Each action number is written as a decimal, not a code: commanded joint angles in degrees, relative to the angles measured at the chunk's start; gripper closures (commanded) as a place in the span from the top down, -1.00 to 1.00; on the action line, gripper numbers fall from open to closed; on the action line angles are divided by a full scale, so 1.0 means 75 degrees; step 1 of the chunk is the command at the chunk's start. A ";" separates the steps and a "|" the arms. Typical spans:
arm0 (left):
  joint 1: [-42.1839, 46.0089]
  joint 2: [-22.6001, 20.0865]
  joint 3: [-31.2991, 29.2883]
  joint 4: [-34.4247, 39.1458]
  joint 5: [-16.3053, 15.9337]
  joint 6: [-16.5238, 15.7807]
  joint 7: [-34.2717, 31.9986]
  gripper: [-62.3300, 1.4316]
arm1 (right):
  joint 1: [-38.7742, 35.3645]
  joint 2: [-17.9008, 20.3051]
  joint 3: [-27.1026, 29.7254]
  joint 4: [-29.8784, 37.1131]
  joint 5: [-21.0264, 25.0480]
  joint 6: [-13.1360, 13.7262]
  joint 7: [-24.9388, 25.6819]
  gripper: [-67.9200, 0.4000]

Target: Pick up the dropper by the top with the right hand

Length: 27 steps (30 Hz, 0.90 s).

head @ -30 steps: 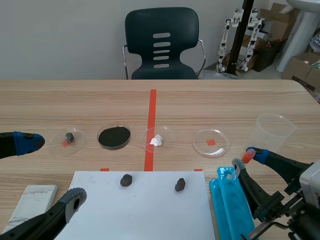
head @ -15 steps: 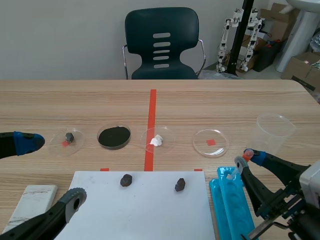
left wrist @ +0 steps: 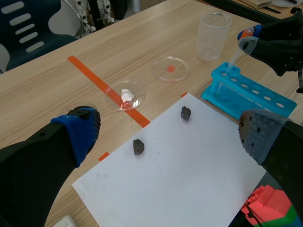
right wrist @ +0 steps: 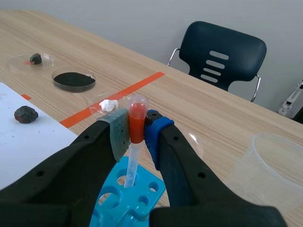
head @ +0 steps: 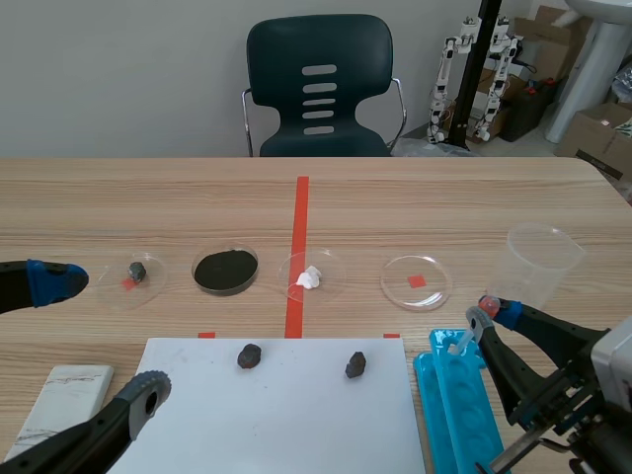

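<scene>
Presently: dropper (right wrist: pixel 137 118), a slim clear plastic stem under a rounded orange-red bulb, stands upright with its tip apparently at a hole of the glossy blue plastic tube rack (right wrist: pixel 144 201). Right gripper (right wrist: pixel 137 135) pinches the bulb between its dotted pads, directly above the rack. Left gripper (left wrist: pixel 169 136) is spread wide, well apart from the rack; a flat white paper sheet (left wrist: pixel 180 175) lies beside the rack.

A lab, likely a robotics one set up for bench work. The wooden counter (head: pixel 444 197) carries petri dishes (head: pixel 225 269), a clear beaker (head: pixel 540 259), a blue tube rack (head: pixel 454 415), a dropper (right wrist: pixel 136 123) and rock bits (head: pixel 250 355) on white paper (head: pixel 296 425). Behind stand a chair (head: pixel 319 89), cardboard boxes (head: pixel 602 133) and small humanoid robots (head: pixel 506 44) that seem to hang from a pole.
</scene>
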<state>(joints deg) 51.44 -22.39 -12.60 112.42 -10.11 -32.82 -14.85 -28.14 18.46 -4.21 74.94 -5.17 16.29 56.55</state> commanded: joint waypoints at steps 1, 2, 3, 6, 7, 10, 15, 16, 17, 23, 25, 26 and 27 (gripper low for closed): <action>0.0015 -0.0006 0.0015 0.0076 -0.0108 0.0009 -0.0102 0.98 | 0.0087 0.0079 0.0009 0.0047 0.0052 0.0003 0.0105 -0.77; 0.0015 -0.0006 0.0015 0.0076 -0.0108 0.0009 -0.0102 0.98 | 0.0087 0.0079 0.0009 0.0047 0.0052 0.0003 0.0105 -0.77; 0.0015 -0.0006 0.0015 0.0076 -0.0108 0.0009 -0.0102 0.98 | 0.0087 0.0079 0.0009 0.0047 0.0052 0.0003 0.0105 -0.79; 0.0015 -0.0006 0.0015 0.0076 -0.0108 0.0009 -0.0102 0.98 | 0.0087 0.0079 0.0009 0.0047 0.0052 0.0003 0.0105 -0.80; 0.0015 -0.0006 0.0015 0.0076 -0.0108 0.0009 -0.0102 0.98 | 0.0087 0.0079 0.0009 0.0047 0.0052 0.0003 0.0105 -0.80; 0.0015 -0.0006 0.0015 0.0076 -0.0108 0.0009 -0.0102 0.98 | 0.0087 0.0079 0.0009 0.0047 0.0052 0.0003 0.0105 -0.80; 0.0015 -0.0006 0.0015 0.0076 -0.0108 0.0009 -0.0102 0.98 | 0.0087 0.0079 0.0009 0.0047 0.0055 -0.0006 -0.0017 -0.80; 0.0015 -0.0006 0.0015 0.0076 -0.0108 0.0009 -0.0102 0.98 | 0.0087 0.0079 0.0009 0.0047 0.0055 -0.0006 -0.0073 -0.80; 0.0015 -0.0006 0.0015 0.0076 -0.0108 0.0009 -0.0102 0.98 | 0.0087 0.0079 0.0009 0.0047 0.0055 -0.0006 -0.0172 -0.80; 0.0015 -0.0006 0.0015 0.0076 -0.0108 0.0009 -0.0102 0.98 | 0.0087 0.0079 0.0009 0.0047 0.0061 -0.0003 -0.0437 -0.80; 0.0015 -0.0006 0.0015 0.0076 -0.0108 0.0009 -0.0102 0.98 | 0.0087 0.0079 0.0009 0.0047 0.0061 -0.0003 -0.0440 -0.80; 0.0015 -0.0006 0.0015 0.0076 -0.0108 0.0009 -0.0102 0.98 | 0.0090 0.0082 0.0017 0.0050 0.0061 -0.0003 -0.0437 -0.80; 0.0015 -0.0006 0.0015 0.0076 -0.0108 0.0009 -0.0102 0.98 | 0.0090 0.0079 0.0017 0.0050 0.0064 -0.0003 -0.0437 -0.80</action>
<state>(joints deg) 51.44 -22.39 -12.60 112.42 -10.11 -32.82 -14.85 -27.49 18.46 -4.21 74.96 -4.62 16.27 54.13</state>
